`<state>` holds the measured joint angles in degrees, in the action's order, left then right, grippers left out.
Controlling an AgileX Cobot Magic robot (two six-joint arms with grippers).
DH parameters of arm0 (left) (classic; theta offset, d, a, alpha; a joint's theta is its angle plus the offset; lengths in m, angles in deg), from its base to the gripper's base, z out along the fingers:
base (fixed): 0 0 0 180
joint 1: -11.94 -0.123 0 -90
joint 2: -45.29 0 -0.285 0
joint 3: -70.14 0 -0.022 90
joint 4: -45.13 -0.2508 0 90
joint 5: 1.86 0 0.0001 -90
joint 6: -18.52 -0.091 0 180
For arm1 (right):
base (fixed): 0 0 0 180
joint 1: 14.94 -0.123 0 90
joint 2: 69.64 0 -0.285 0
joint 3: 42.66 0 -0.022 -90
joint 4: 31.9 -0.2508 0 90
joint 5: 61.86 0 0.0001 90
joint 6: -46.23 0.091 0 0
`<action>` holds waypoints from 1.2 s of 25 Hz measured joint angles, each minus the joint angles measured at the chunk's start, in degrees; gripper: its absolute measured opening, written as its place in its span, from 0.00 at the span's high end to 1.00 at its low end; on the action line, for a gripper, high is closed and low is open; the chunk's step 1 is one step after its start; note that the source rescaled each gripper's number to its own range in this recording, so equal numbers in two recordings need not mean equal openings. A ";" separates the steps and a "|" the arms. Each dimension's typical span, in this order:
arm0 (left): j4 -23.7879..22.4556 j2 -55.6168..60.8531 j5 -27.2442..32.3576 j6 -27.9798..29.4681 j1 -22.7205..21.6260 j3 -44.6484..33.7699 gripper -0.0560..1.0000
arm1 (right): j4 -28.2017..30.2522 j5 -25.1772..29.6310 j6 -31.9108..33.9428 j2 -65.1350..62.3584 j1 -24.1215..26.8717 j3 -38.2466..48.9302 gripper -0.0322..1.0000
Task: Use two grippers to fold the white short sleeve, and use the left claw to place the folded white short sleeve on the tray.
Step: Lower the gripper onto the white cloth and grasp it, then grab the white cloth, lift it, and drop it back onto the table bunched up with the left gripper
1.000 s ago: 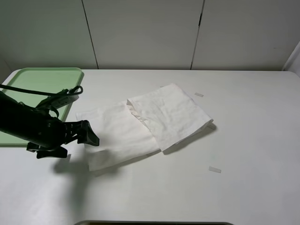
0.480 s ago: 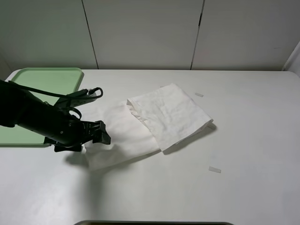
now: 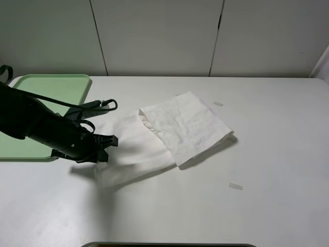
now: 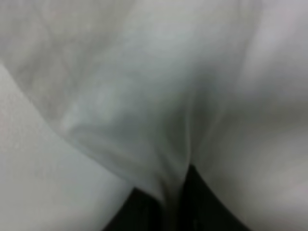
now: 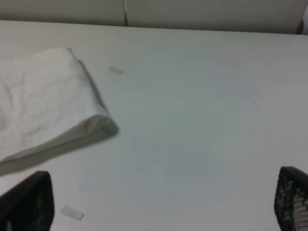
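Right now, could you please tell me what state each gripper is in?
Left gripper: closed, pinching the edge of the white short sleeve.
Right gripper: open, holding nothing.

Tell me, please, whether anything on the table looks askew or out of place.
The white short sleeve lies skewed to the table edges, only half folded: its right part is doubled, its left part lies rumpled at the left end effector. Two tape strips lie loose nearby.
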<state>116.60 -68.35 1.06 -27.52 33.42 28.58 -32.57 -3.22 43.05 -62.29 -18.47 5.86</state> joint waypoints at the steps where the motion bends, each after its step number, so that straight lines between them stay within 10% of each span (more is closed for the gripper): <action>1: -0.38 0.03 0.06 0.00 0.00 0.00 0.86 | 0.00 0.00 0.00 0.00 0.00 0.00 0.00; 11: -12.15 1.23 7.33 3.01 -2.86 0.00 0.94 | 0.00 0.00 0.00 0.00 0.00 0.00 0.00; 19: -35.86 4.61 14.89 18.40 -8.24 2.70 0.95 | 0.00 0.00 0.00 0.00 0.00 0.00 0.00; 21: -53.46 6.31 19.10 27.01 -10.09 7.28 0.95 | 0.00 0.00 0.00 0.00 0.00 0.00 0.00; 22: -69.38 7.88 26.40 42.37 -10.24 12.57 0.95 | 0.00 0.00 0.00 0.00 0.00 0.00 0.00; 23: -73.25 8.23 27.68 44.87 -10.24 13.91 0.95 | 0.00 0.00 0.00 0.00 0.00 0.00 0.00; 30: -82.55 8.80 32.87 49.15 -10.41 19.32 0.95 | 0.00 0.00 0.00 0.00 0.00 0.00 0.00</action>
<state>34.05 -59.54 33.93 21.64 23.01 47.90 -32.57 -3.22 43.05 -62.29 -18.47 5.86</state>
